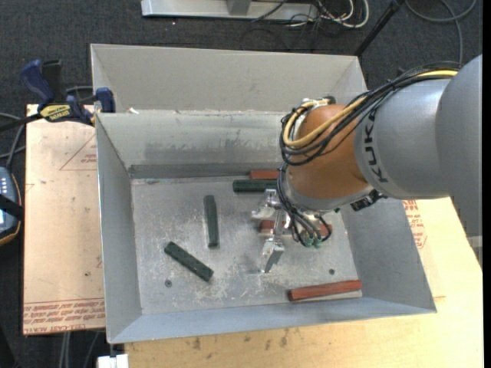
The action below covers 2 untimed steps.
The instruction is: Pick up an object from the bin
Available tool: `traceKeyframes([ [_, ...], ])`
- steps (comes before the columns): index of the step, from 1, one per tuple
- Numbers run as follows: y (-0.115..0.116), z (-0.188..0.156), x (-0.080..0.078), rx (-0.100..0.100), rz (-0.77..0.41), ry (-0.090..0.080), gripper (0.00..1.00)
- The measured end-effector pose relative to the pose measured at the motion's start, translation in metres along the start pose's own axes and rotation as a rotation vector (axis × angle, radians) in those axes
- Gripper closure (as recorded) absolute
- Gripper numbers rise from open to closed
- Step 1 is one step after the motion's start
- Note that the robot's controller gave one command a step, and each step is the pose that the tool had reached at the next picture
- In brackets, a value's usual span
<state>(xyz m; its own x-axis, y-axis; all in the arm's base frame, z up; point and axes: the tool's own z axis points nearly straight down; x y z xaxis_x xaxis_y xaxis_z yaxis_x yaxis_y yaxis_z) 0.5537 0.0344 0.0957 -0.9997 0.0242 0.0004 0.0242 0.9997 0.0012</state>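
My gripper is low over the middle of the bin floor, below the arm's orange cover. It is open: one silver finger points toward the front and the other sits closer to the back. A small red-brown piece shows between them; I cannot tell whether it touches either finger. A dark green bar lies lengthwise on the floor to the gripper's left. At the back, a second dark green bar and a red-brown bar lie side by side, partly hidden by the arm.
Another dark green bar lies diagonally at the front left. A long red-brown bar rests along the front wall at the right. The arm covers the bin's right side.
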Motion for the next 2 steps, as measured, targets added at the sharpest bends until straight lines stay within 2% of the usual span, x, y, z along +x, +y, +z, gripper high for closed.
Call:
traceKeyframes([
  [1, -0.013, -0.011, -0.044, 0.001, -0.056, -0.001, 0.00],
  [2, -0.035, 0.015, -0.019, -0.002, -0.096, -0.014, 1.00],
])
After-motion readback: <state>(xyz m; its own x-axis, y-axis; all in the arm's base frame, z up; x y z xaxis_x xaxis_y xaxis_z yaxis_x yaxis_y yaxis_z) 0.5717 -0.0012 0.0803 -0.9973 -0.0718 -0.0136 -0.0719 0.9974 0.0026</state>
